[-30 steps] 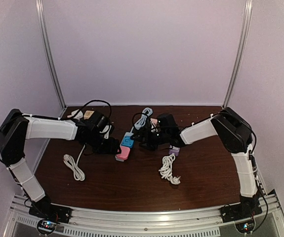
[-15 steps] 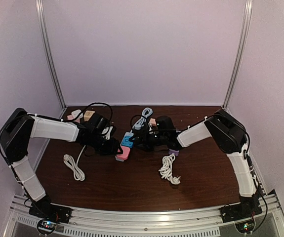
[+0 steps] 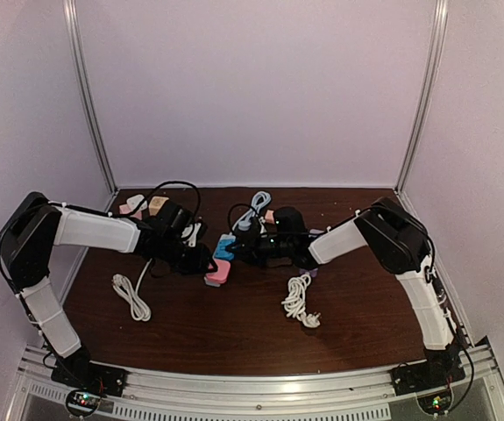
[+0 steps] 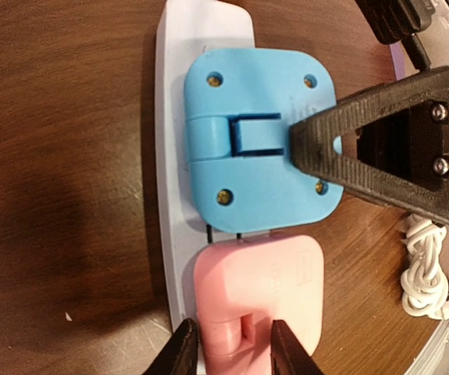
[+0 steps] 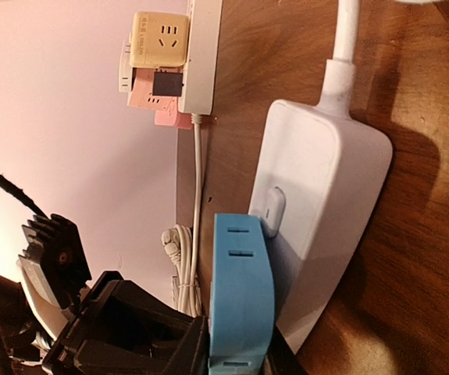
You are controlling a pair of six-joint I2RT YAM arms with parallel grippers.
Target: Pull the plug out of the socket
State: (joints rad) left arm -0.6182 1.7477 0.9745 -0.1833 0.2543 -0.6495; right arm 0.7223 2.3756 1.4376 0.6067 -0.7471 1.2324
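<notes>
A white power strip (image 4: 165, 156) lies near the middle of the brown surface (image 3: 234, 338). A blue plug (image 4: 255, 148) sits on the strip. A pink plug (image 4: 259, 289) sits just beside the blue one, at its 6 o'clock in the left wrist view. The left gripper (image 4: 233, 351) reaches in from 9 o'clock in the top view, and its jaws are narrow, closing around the pink plug. The right gripper (image 5: 236, 359) reaches in from 3 o'clock, and its jaws hold the blue plug by its sides. A white cord bundle (image 3: 300, 303) lies at 4 o'clock from the plugs, and a loose white cable (image 3: 131, 296) lies at 8 o'clock. A second strip (image 5: 204, 55) with a yellow cube (image 5: 158, 39) sits far back at 10 o'clock
</notes>
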